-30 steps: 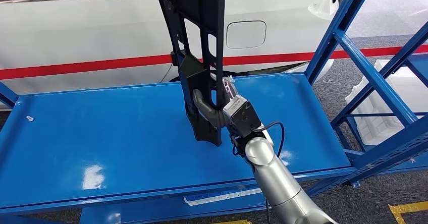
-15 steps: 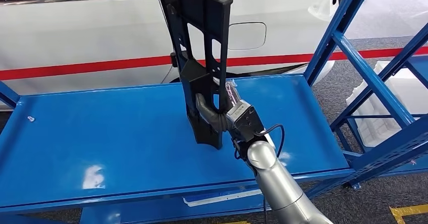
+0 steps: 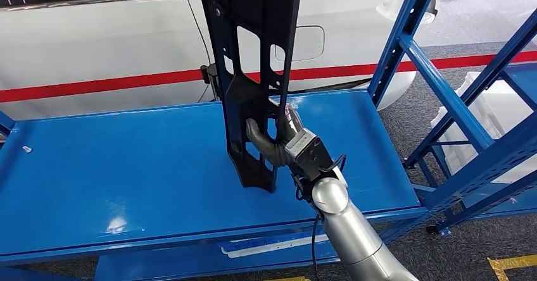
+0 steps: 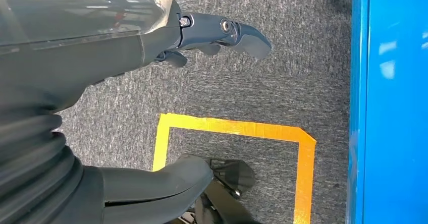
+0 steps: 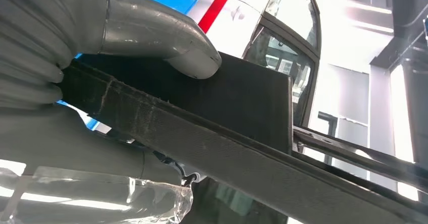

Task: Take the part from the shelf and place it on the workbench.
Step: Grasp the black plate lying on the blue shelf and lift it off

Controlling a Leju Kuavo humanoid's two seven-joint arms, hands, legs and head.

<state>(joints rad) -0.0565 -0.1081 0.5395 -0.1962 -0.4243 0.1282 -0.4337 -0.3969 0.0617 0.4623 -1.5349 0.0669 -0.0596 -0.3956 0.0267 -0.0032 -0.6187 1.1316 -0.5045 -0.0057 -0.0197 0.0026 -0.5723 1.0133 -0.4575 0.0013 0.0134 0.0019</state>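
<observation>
A long black plastic part point(image 3: 252, 72) with several cutouts stands nearly upright over the blue workbench point(image 3: 126, 167), its lower end close to the surface near the middle. My right hand point(image 3: 278, 143) grips it low on its edge, thumb wrapped through a cutout. In the right wrist view the grey thumb point(image 5: 171, 45) presses on the black part point(image 5: 242, 118). My left hand point(image 4: 151, 98) hangs over grey carpet, fingers apart, holding nothing.
A white car with a red stripe point(image 3: 114, 85) stands right behind the workbench. The blue shelf frame point(image 3: 456, 104) rises at the right, with white foam packing point(image 3: 487, 123) behind it. Yellow floor tape point(image 4: 237, 133) marks the carpet beside the workbench's edge point(image 4: 393, 108).
The head camera has shifted slightly, so the scene slid left. My right hand still holds the part, which now stands a little straighter.
</observation>
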